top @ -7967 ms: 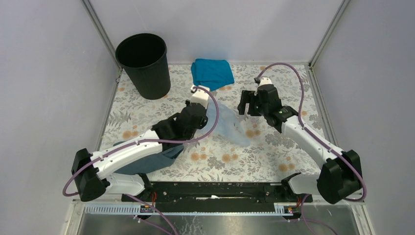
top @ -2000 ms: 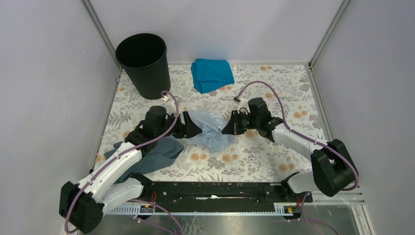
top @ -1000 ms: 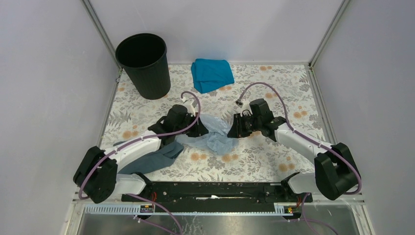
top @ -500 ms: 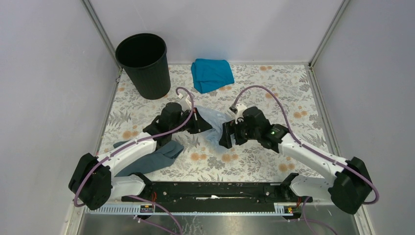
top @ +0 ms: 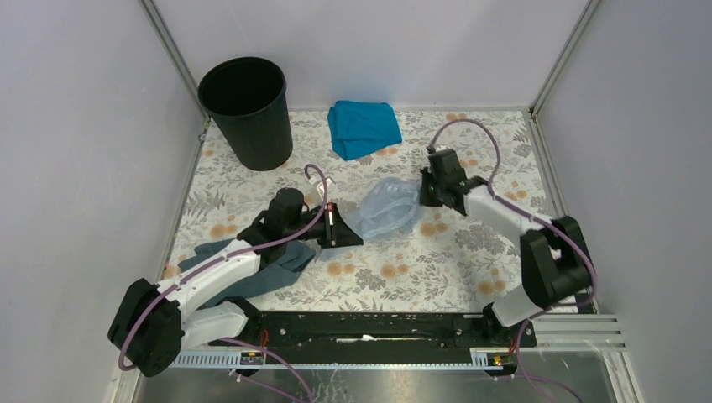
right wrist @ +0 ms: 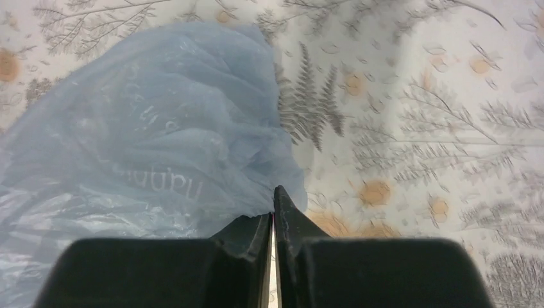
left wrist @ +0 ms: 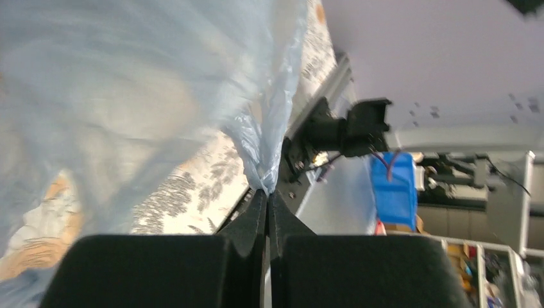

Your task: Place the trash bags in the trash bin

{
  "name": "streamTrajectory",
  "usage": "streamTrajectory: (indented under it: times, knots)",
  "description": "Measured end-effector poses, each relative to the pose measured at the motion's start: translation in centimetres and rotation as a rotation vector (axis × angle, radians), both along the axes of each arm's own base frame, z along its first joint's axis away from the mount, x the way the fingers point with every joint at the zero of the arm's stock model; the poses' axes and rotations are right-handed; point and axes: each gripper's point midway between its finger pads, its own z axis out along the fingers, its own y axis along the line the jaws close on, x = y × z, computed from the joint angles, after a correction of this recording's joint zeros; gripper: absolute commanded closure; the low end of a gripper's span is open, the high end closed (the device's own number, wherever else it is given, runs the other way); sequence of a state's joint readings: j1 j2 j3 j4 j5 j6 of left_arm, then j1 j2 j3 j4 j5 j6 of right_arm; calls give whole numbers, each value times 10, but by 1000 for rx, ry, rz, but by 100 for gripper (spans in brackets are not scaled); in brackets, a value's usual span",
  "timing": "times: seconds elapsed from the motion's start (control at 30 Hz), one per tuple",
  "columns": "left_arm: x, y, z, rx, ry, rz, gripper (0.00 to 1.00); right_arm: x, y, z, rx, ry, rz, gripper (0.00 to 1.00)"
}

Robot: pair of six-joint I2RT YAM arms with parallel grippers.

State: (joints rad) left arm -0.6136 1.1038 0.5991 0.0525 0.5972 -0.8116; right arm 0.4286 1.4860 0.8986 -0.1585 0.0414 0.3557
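The trash bag [top: 388, 210], thin pale blue film, lies puffed up mid-table between both arms. My left gripper [top: 351, 238] is shut on its near-left corner; the left wrist view shows a twisted tail of bag [left wrist: 260, 151] pinched at the gripper's tips [left wrist: 267, 191]. My right gripper [top: 421, 195] sits at the bag's right edge. Its jaws [right wrist: 272, 206] are closed, with the film's edge [right wrist: 147, 147] caught between them. The black trash bin [top: 248, 109] stands upright at the far left corner, well away from the bag and both grippers.
A folded teal cloth [top: 363, 126] lies at the back centre. A dark slate-grey cloth [top: 252, 267] lies under my left arm near the front left. Grey walls enclose the floral table [top: 470, 252] on three sides.
My right gripper came down at the bag's right edge and closed there. My left gripper pulled back toward me, still shut. The bag now spreads between them.
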Motion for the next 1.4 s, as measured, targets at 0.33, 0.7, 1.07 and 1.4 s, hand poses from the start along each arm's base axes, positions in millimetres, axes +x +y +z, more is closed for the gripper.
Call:
streamTrajectory:
  times: [0.33, 0.7, 1.07, 1.4]
  knots:
    - [-20, -14, 31, -158, -8, -142, 100, 18, 17, 9, -49, 101, 121, 1]
    - [36, -35, 31, -113, -10, -51, 100, -40, -26, 105, -30, -79, 37, 0]
    - [47, -84, 23, 12, -108, -57, 36, -78, -1, 115, 338, -32, -107, 0]
    - [10, -39, 52, 142, -335, -23, 2, -78, -4, 109, 347, -77, -107, 0]
